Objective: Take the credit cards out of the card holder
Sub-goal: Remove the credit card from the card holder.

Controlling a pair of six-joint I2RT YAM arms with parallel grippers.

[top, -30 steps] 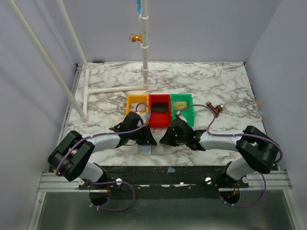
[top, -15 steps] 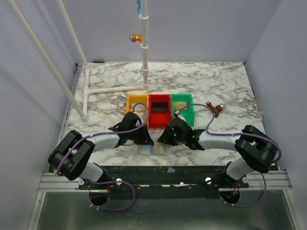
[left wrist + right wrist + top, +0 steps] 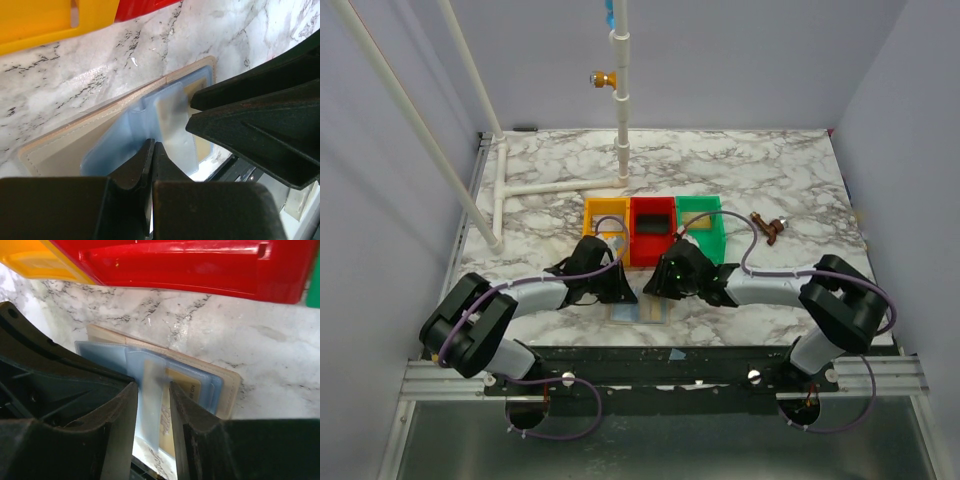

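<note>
The card holder (image 3: 640, 312) lies open on the marble near the front edge, tan-beige outside (image 3: 65, 150) with blue see-through sleeves (image 3: 100, 352). A tan card (image 3: 192, 381) sits in a sleeve and also shows in the left wrist view (image 3: 197, 82). A black card (image 3: 653, 226) lies in the red tray (image 3: 653, 204). My left gripper (image 3: 620, 291) is shut, its tips (image 3: 152, 146) resting on the blue lining. My right gripper (image 3: 665, 287) is slightly open (image 3: 152, 388), with one raised blue sleeve flap standing between its jaws. The grey card lies in the yellow tray.
Yellow tray (image 3: 604, 206), red tray and green tray (image 3: 700, 203) stand in a row just behind the grippers. A small brown object (image 3: 767, 228) lies right of them. A white pipe frame (image 3: 560, 186) stands at the back left. The two grippers nearly touch over the holder.
My right gripper has moved left, closer to my left gripper over the holder. The left gripper has shifted only slightly.
</note>
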